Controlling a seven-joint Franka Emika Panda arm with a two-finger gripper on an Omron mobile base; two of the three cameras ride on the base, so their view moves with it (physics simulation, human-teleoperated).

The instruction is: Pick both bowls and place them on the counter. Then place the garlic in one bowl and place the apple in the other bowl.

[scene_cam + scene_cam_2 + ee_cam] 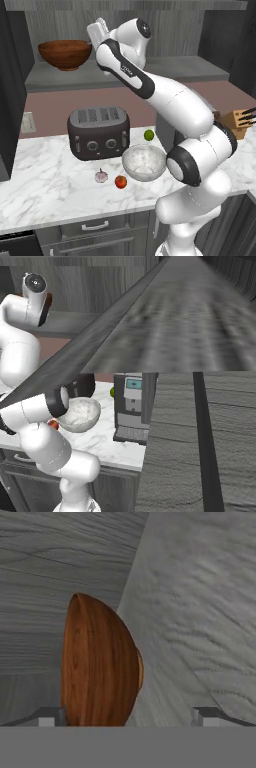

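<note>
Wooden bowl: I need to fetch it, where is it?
The wooden bowl sits on the grey shelf above the toaster, left of the open gripper.

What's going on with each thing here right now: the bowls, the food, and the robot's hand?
Wooden bowl: upright on the grey shelf, not held.
Marbled bowl: on the counter, empty.
Garlic: loose on counter.
Apple: loose on counter.
Hand: open beside the wooden bowl.

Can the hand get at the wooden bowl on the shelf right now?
Probably yes. The hand is open and lined up with the wooden bowl on the grey shelf; nothing lies between its fingertips and the bowl.
</note>
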